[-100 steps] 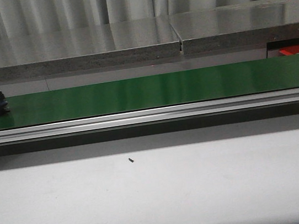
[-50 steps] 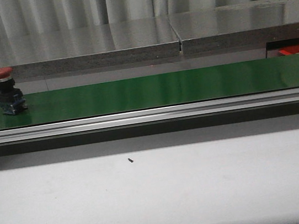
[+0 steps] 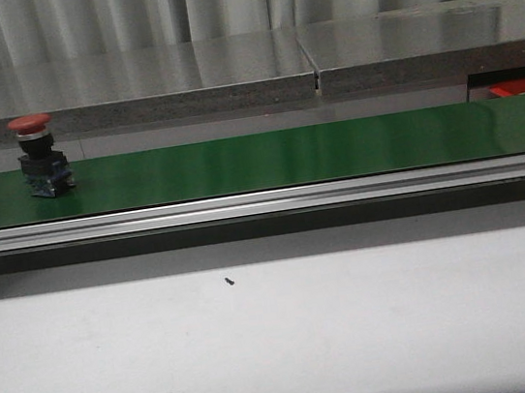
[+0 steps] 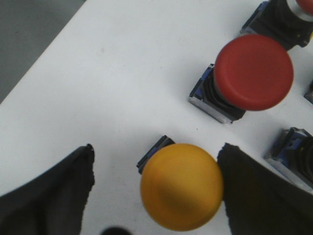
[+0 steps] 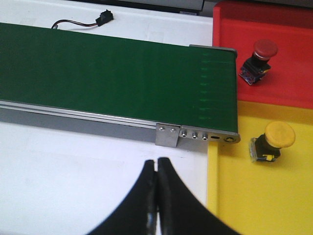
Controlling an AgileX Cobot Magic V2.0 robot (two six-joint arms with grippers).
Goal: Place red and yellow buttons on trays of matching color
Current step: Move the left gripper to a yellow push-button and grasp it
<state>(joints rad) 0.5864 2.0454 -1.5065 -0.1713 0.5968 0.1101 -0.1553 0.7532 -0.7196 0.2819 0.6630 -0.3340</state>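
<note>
On the near white tabletop (image 3: 283, 340) in the front view we note a matte surface and one tiny black speck (image 3: 228, 280), well short of the belt. Beyond it runs a brushed aluminium rail (image 3: 263, 203), then the long glossy dark green belt (image 3: 277, 158). Near the belt's left end stands a red button (image 3: 30, 123): domed cap on a dark, blocky base, upright. Behind the belt lies a grey speckled slab, and at its far right edge a sliver of bright red.

From the right wrist we see the right gripper (image 5: 157, 196) with its dark curved fingers pressed together, holding nothing, over white table just short of the belt's end. Past that end sit a glossy red tray (image 5: 230, 29) holding a red-capped button (image 5: 257, 60) and a yellow tray (image 5: 254, 196) holding a yellow-capped button (image 5: 272, 141).

From the left wrist we see the left gripper (image 4: 154, 196) spread wide, one finger on each side of a smooth yellow domed button (image 4: 181, 193); contact cannot be told. Another red-domed button (image 4: 253, 71) stands nearby on white table.
</note>
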